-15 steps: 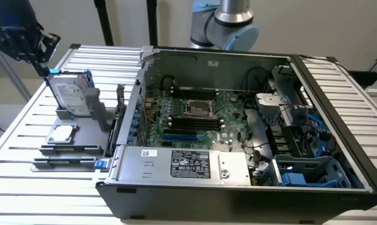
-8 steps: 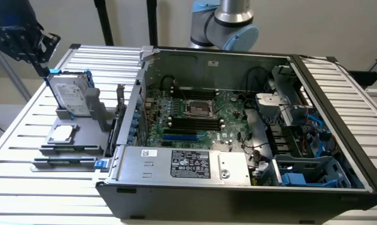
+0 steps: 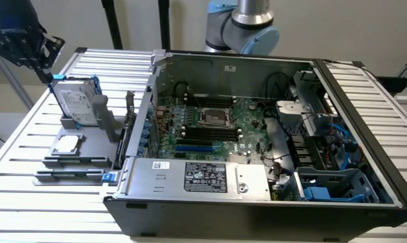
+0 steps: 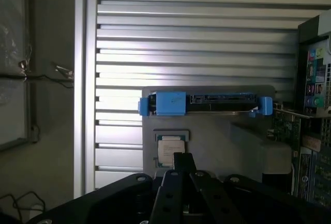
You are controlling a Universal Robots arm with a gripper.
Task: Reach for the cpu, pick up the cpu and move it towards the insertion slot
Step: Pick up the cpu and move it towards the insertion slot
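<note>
**Bench.** Slatted aluminium bench (image 3: 55, 212). Count: one.

**Case.** Open black desktop computer case (image 3: 257, 217) lying on its side at the exterior view's right. A silver labelled power supply box (image 3: 197, 177) sits at its near edge. Count: one of each.

**Fixture.** Grey plastic holder block (image 3: 72, 174) on the bench, at the exterior view's left of the case. Count: one.

**Task's thing.** The cpu (image 3: 67, 144), a small flat square chip with a silver metal top. It lies flat in the holder block, ungrasped, just near of the hard drive. Count: one.

**Hard drive.** Upright silver hard drive with blue rails (image 3: 78, 104), standing in the same block. Count: one.

**Goal.** The insertion slot (image 3: 213, 117), a square socket with a shiny silver frame and a dark centre. It sits on the green motherboard between two banks of long black memory slots (image 3: 210, 132), well apart from the cpu. Count: one.

**Tool.** Black two-fingered tool (image 4: 183, 163), raised at the far left beyond the hard drive. Its fingers are clenched together on nothing and apart from the cpu. Count: one.

**Hazards, judged.**
- Clenched fingers would land on the chip's top, not straddle it.
- The chip's thin edges give little purchase, so it may slip or tilt.
- The hard drive stands close enough to be clipped.
- The case wall between the block and the slot may catch a low carry.
</note>
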